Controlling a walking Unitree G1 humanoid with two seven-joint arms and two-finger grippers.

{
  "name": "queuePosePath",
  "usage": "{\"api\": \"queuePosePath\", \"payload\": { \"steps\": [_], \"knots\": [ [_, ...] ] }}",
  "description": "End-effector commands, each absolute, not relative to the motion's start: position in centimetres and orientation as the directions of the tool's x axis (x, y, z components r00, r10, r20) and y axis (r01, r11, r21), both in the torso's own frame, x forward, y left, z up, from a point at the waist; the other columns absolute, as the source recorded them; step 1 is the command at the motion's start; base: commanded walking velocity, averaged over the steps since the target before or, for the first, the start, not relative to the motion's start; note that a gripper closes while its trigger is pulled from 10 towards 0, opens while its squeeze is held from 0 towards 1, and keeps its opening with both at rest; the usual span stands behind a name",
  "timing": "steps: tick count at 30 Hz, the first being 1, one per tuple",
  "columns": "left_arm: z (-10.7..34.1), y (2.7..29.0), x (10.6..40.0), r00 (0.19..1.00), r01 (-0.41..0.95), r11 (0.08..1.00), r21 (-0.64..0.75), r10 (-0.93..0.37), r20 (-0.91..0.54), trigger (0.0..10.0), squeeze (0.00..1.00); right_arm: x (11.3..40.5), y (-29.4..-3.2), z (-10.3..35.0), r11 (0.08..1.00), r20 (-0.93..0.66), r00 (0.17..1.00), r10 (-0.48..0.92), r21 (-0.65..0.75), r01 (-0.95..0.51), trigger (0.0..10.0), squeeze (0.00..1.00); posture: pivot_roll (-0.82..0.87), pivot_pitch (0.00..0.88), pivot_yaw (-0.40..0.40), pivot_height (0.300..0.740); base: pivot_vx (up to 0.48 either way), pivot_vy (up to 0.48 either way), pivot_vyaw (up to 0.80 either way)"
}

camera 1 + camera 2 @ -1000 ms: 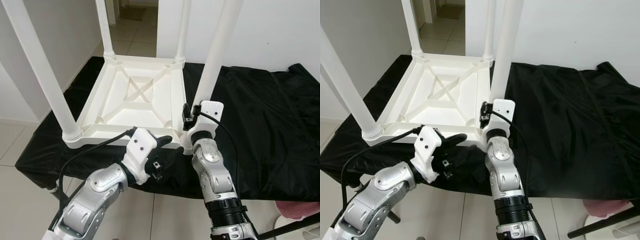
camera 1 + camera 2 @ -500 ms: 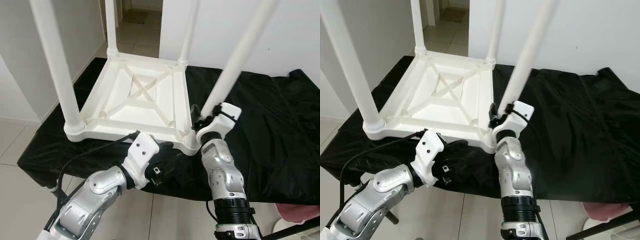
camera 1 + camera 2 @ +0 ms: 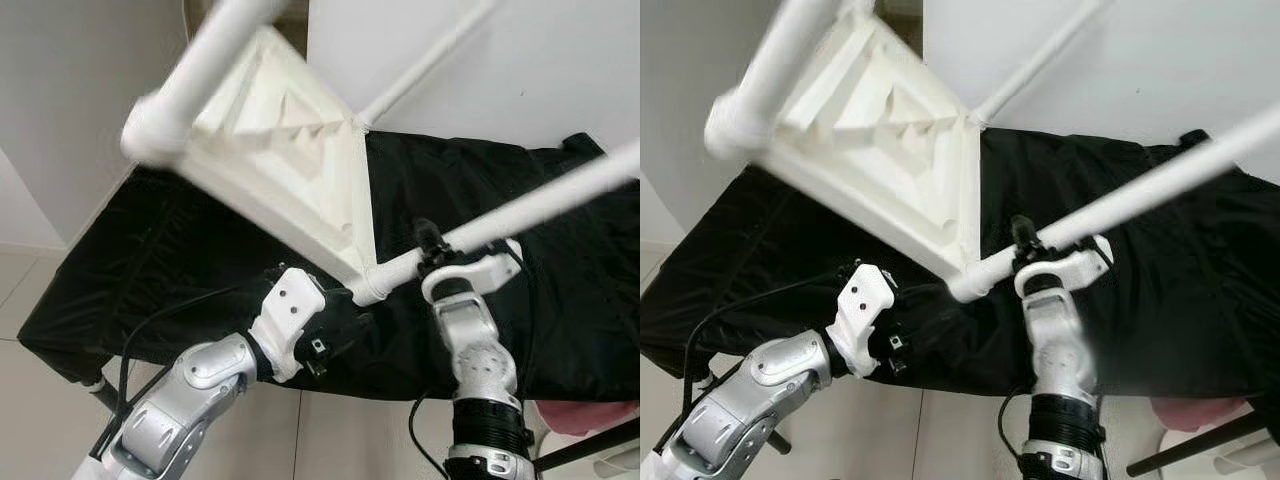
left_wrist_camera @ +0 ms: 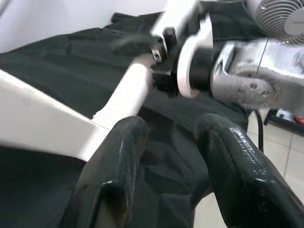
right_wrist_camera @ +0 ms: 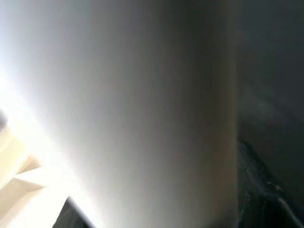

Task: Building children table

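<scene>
Above a black cloth (image 3: 150, 260), white table (image 3: 290, 150) tipped up on edge, legs pointing right. Nearest leg (image 3: 520, 205) long, running up and rightward, clamped near its socket by right gripper (image 3: 428, 245). Just below that corner, left gripper (image 3: 345, 322), fingers (image 4: 116, 171) parted, holding nothing.

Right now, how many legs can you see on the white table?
3. One leg is held by the right claw. One sticks out at the upper left, blurred. One runs along the wall behind. A fourth may be hidden.
</scene>
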State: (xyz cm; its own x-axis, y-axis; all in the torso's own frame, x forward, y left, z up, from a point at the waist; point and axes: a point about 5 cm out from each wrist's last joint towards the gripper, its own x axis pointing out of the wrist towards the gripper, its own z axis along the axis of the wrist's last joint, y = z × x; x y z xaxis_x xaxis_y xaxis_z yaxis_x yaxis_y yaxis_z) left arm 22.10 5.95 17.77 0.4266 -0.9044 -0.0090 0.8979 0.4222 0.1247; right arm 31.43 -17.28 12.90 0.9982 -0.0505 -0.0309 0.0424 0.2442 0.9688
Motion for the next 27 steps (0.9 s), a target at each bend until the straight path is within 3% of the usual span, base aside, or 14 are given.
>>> {"api": "queuePosePath", "payload": {
  "steps": [1, 4, 9, 11, 16, 17, 20, 21, 22, 23, 24, 25, 27],
  "knots": [
    [17.9, 5.5, 21.6, 0.332, 0.936, 0.326, 0.130, -0.943, -0.025, 10.0, 0.00, 30.7, -11.7, 10.1, -0.006, -0.127, 0.988, 0.087, 0.992, 0.128, 10.0, 0.00, 0.04, 0.072, 0.008, 0.740, 0.000, 0.000, 0.00],
    [17.7, 5.5, 21.6, 0.330, 0.937, 0.324, 0.130, -0.943, -0.030, 10.0, 0.00, 30.6, -12.2, 9.3, -0.068, -0.136, 0.987, 0.080, 0.988, 0.142, 10.0, 0.00, 0.03, 0.078, 0.015, 0.740, 0.000, 0.000, 0.00],
    [17.8, 5.4, 21.8, 0.338, 0.934, 0.332, 0.135, -0.941, -0.026, 10.0, 0.00, 30.5, -12.1, 9.2, -0.057, -0.134, 0.986, 0.095, 0.989, 0.139, 10.0, 0.00, 0.04, 0.082, 0.015, 0.740, 0.000, 0.000, 0.00],
    [17.5, 5.6, 23.0, 0.414, 0.902, 0.406, 0.146, -0.910, -0.031, 10.0, 0.00, 30.3, -11.7, 9.2, -0.036, -0.123, 0.985, 0.121, 0.991, 0.128, 10.0, 0.00, 0.03, 0.086, 0.018, 0.740, 0.000, 0.000, 0.00],
    [17.4, 5.7, 23.5, 0.449, 0.886, 0.439, 0.151, -0.893, -0.036, 10.0, 0.00, 30.3, -11.7, 9.2, -0.037, -0.122, 0.984, 0.129, 0.991, 0.127, 10.0, 0.00, 0.03, 0.086, 0.018, 0.740, 0.000, 0.000, 0.00],
    [16.7, 6.5, 26.8, 0.694, 0.708, 0.664, 0.240, -0.717, -0.066, 10.0, 0.00, 30.2, -12.3, 9.0, -0.058, -0.114, 0.985, 0.126, 0.991, 0.122, 10.0, 0.00, 0.03, 0.091, 0.025, 0.740, 0.000, 0.000, 0.00],
    [16.7, 6.5, 26.8, 0.694, 0.708, 0.664, 0.240, -0.717, -0.066, 10.0, 0.00, 30.2, -12.3, 9.0, -0.058, -0.114, 0.985, 0.126, 0.991, 0.122, 10.0, 0.00, 0.03, 0.091, 0.025, 0.740, 0.000, 0.000, 0.00],
    [16.6, 7.0, 28.2, 0.787, 0.606, 0.748, 0.270, -0.613, -0.067, 10.0, 0.00, 30.2, -12.6, 8.9, -0.061, -0.111, 0.986, 0.125, 0.991, 0.119, 10.0, 0.00, 0.03, 0.092, 0.028, 0.740, 0.000, 0.000, 0.00],
    [16.6, 7.0, 28.2, 0.787, 0.606, 0.748, 0.270, -0.613, -0.067, 10.0, 0.00, 30.2, -12.6, 8.9, -0.061, -0.111, 0.986, 0.125, 0.991, 0.119, 10.0, 0.00, 0.03, 0.092, 0.028, 0.740, 0.000, 0.000, 0.00],
    [16.7, 7.8, 30.2, 0.876, 0.475, 0.830, 0.292, -0.478, -0.067, 10.0, 0.00, 30.1, -13.0, 8.8, -0.059, -0.110, 0.987, 0.119, 0.991, 0.117, 10.0, 0.00, 0.02, 0.095, 0.035, 0.740, 0.000, 0.000, 0.00],
    [16.7, 7.8, 30.2, 0.876, 0.475, 0.830, 0.292, -0.478, -0.067, 10.0, 0.00, 30.1, -13.0, 8.8, -0.059, -0.110, 0.987, 0.119, 0.991, 0.117, 10.0, 0.00, 0.02, 0.095, 0.035, 0.740, 0.000, 0.000, 0.00],
    [16.8, 8.6, 31.6, 0.924, 0.381, 0.872, 0.307, -0.374, -0.083, 10.0, 0.00, 29.9, -13.3, 8.6, -0.059, -0.109, 0.988, 0.109, 0.991, 0.116, 10.0, 0.00, 0.02, 0.094, 0.038, 0.740, 0.000, 0.000, 0.00],
    [16.8, 8.6, 31.6, 0.924, 0.381, 0.872, 0.307, -0.374, -0.083, 10.0, 0.00, 29.9, -13.3, 8.6, -0.059, -0.109, 0.988, 0.109, 0.991, 0.116, 10.0, 0.00, 0.02, 0.094, 0.038, 0.740, 0.000, 0.000, 0.00]
  ]
}}
